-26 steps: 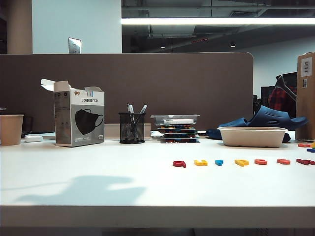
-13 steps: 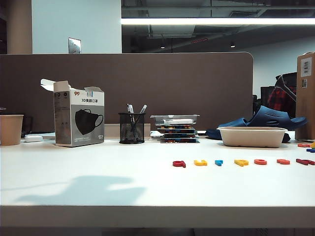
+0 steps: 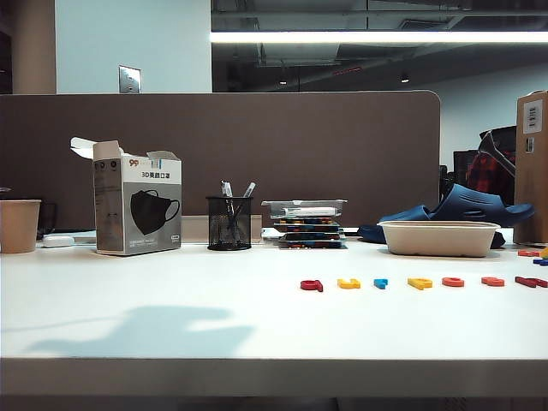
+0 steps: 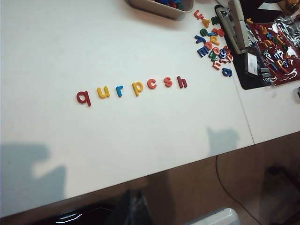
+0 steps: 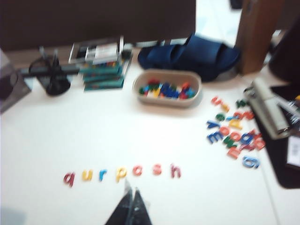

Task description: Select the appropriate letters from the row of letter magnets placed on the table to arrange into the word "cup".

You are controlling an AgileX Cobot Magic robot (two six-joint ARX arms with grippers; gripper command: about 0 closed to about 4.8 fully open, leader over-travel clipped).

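Note:
Seven letter magnets lie in a row on the white table (image 4: 140,140), reading "qurpcsh". The orange-red c (image 4: 152,84) (image 3: 453,281) (image 5: 137,170) lies just after the yellow p (image 4: 137,87) (image 3: 419,282) (image 5: 121,173). The yellow u (image 4: 103,92) (image 3: 348,282) (image 5: 87,176) is second in the row. My right gripper (image 5: 130,191) is shut and empty, hovering over the table short of the p. My left gripper (image 4: 133,193) is a dark blur off the table's front edge, its fingers together and holding nothing. Neither gripper shows in the exterior view.
A beige bowl (image 5: 140,89) (image 3: 439,238) of letters stands behind the row, with a loose pile of letters (image 5: 232,133) (image 4: 213,44) and a stapler (image 4: 232,23) beside it. Along the back are a mask box (image 3: 137,210), pen holder (image 3: 229,223), paper cup (image 3: 19,224) and blue slippers (image 3: 462,210).
The letters have not moved in the exterior view. The shadow on the table's left has not changed.

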